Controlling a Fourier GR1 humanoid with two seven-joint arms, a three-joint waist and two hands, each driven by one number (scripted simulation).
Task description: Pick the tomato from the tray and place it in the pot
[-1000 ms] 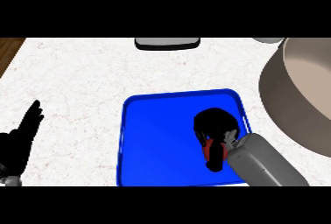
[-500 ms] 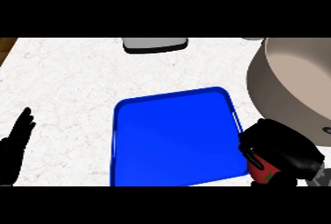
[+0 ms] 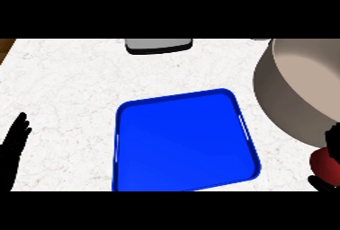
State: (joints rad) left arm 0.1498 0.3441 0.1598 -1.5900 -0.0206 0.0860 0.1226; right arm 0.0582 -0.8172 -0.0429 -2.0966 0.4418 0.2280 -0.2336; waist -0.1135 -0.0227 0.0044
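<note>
White marble-look counter w/ faint grey veins fills most of view. Brown strip, maybe wood, at top-left corner. Grey box w/ dark base at far edge, cut off by frame. Light even, soft shadows.

1. Tray, centre frame: you've got saturated blue, with a darker glossy blue rim.
2. Counter: white with faint beige marbling; a brown strip shows at the upper left corner.
3. Pot, right side: beige-grey, lighter tan on the inside wall.
4. Tomato, lower right edge: dark red.
5. Right hand around it: black.
6. Left hand, lower left edge: black.
7. Object at top centre: grey top, black base.
</note>
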